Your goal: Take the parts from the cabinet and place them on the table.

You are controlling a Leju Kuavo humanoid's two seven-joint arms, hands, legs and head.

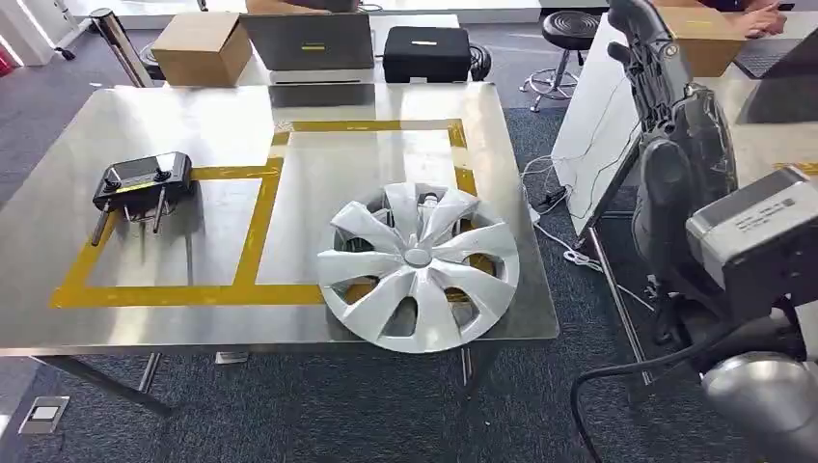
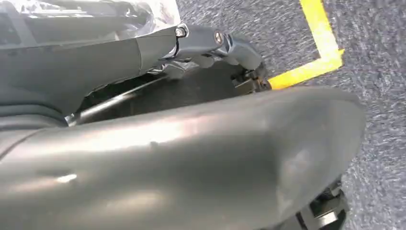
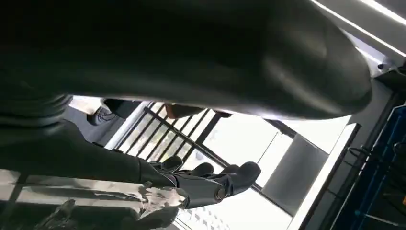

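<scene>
A silver hubcap [image 1: 418,265] lies flat at the near right corner of the steel table [image 1: 193,116], overhanging the yellow tape. A black controller-like part [image 1: 145,180] with two metal rods sits on the left, inside the taped outline. My right arm is raised beside the table, its right hand [image 1: 641,43] held high with nothing visible in it. In the right wrist view its dark fingers [image 3: 210,184] are loosely bent against bright windows. In the left wrist view my left hand [image 2: 206,40] hangs over carpet behind its thick thumb [image 2: 191,158], holding nothing.
Behind the table stand a cardboard box [image 1: 201,46], a grey laptop [image 1: 309,40] and a black case [image 1: 425,53]. A stool [image 1: 569,29], a leaning white board [image 1: 598,125] and floor cables [image 1: 569,251] are on the right. Yellow floor tape [image 2: 318,28] lies below my left hand.
</scene>
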